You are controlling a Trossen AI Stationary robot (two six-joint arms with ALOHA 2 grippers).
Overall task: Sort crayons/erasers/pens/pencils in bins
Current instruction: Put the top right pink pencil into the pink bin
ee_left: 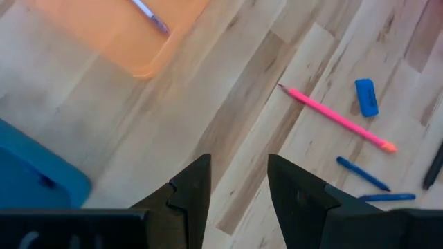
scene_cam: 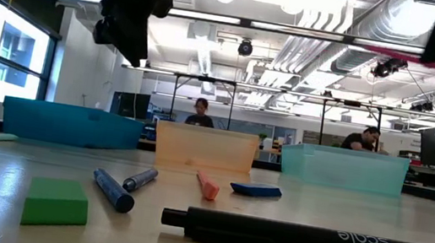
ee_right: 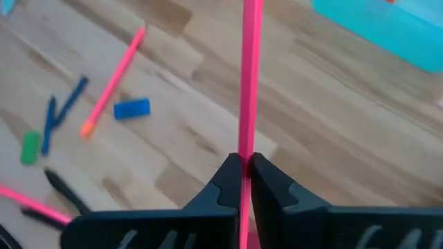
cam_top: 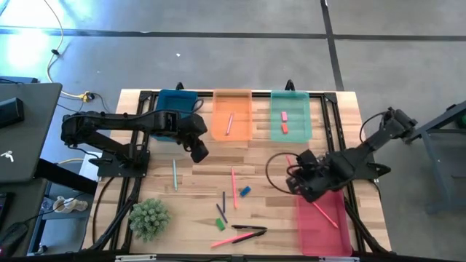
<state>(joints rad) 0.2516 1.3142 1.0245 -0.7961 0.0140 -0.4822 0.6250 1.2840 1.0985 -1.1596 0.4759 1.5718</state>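
Pencils, pens and erasers lie scattered over the wooden counter (cam_top: pixel 189 164), mostly toward 6 o'clock in the high view: a blue eraser (cam_top: pixel 245 191), a green eraser (cam_top: pixel 220 224), a loose pink pencil (cam_top: pixel 234 188), dark blue crayons (cam_top: pixel 221 207) and a black pen (cam_top: pixel 247 228).

The right pincer (ee_right: pixel 245 171) is clenched on a pink pencil (ee_right: pixel 249 83), pinching it crosswise so the shaft juts straight out. It hangs near the top edge of the red-pink bin (cam_top: pixel 323 217) at 4 o'clock, which already holds one pink stick, so this looks like a carry toward that bin.

The left pincer (ee_left: pixel 239 183) is released, fingers apart over bare wood just below the blue bin (cam_top: pixel 177 109) and orange bin (cam_top: pixel 232 114) at 11 o'clock, probably poised for its next pick.

The green bin (cam_top: pixel 290 113) at 1 o'clock holds one pink eraser and one red-orange eraser (cam_top: pixel 285 121).
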